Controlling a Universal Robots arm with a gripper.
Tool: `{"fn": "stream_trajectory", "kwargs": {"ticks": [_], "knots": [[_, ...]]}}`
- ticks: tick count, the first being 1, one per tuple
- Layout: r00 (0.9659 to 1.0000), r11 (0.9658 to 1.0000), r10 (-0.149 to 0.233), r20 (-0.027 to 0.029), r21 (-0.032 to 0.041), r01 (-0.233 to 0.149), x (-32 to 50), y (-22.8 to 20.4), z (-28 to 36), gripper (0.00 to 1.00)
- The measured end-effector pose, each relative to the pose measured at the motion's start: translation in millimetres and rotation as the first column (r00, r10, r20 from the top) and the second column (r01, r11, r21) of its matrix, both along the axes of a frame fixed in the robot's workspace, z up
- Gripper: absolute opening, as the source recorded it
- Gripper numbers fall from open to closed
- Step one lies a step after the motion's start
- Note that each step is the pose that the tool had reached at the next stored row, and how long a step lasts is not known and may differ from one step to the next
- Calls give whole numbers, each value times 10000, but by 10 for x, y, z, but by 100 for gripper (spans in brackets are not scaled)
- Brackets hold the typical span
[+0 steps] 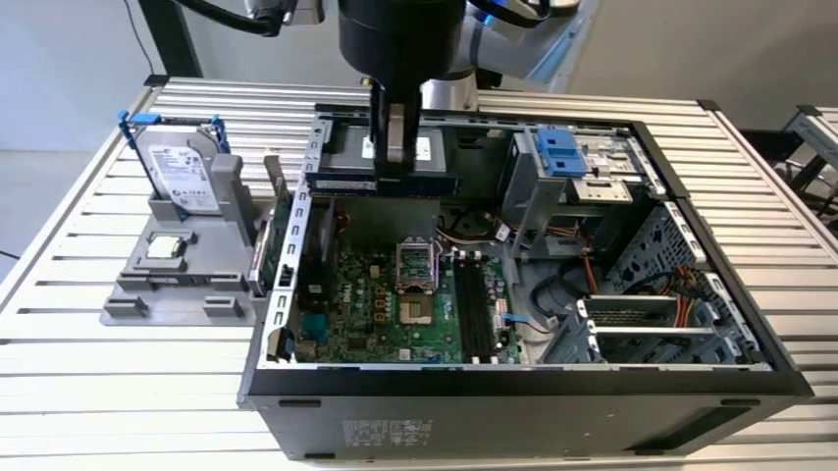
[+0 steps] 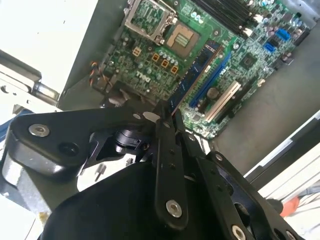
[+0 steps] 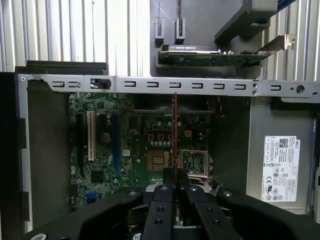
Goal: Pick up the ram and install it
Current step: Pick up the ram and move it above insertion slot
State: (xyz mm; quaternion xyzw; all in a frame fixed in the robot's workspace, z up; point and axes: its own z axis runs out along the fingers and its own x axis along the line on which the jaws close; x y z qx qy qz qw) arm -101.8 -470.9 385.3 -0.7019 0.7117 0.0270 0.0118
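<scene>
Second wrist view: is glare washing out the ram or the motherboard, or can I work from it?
Second wrist view: the blown-out white patch lies beside the motherboard, not on it; the board and the ram are evenly lit, the gripper dark in front. First wrist view: no glare on the board; the ram shows edge-on, the case shadowed along one wall.

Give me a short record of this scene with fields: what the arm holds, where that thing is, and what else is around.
gripper: shut on the ram, one of the fingers on each side
ram: in the air over the motherboard, not in a slot
memory slots: long, black, beside the processor socket
computer case: open, lying on the slatted table
hard drive: upright in a grey holder outside the case, at the exterior view's left
</scene>
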Motion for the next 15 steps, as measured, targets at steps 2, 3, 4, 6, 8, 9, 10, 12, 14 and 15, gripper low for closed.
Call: {"fn": "stream_trajectory", "kwargs": {"ticks": [2, 3, 4, 6, 8, 9, 10, 12, 14, 15], "knots": [[10000, 10000, -1, -6, 0, 1, 65, 0, 0, 0], [10000, 10000, 0, -9, 0, 0, 100, 0, 0, 0], [10000, 10000, 1, -14, 0, -1, 133, 0, 0, 0], [10000, 10000, -1, -20, 0, 1, 200, 0, 0, 0], [10000, 10000, 0, -26, 1, 0, 265, 0, 0, 0], [10000, 10000, 1, -28, 1, -1, 296, 0, 0, 0], [10000, 10000, 0, -31, 0, 0, 327, 0, 0, 0], [10000, 10000, 0, -36, 0, 0, 389, 0, 0, 0], [10000, 10000, 1, -42, 0, -1, 454, 0, 0, 0], [10000, 10000, 0, -45, 0, 0, 487, 0, 0, 0]]}}
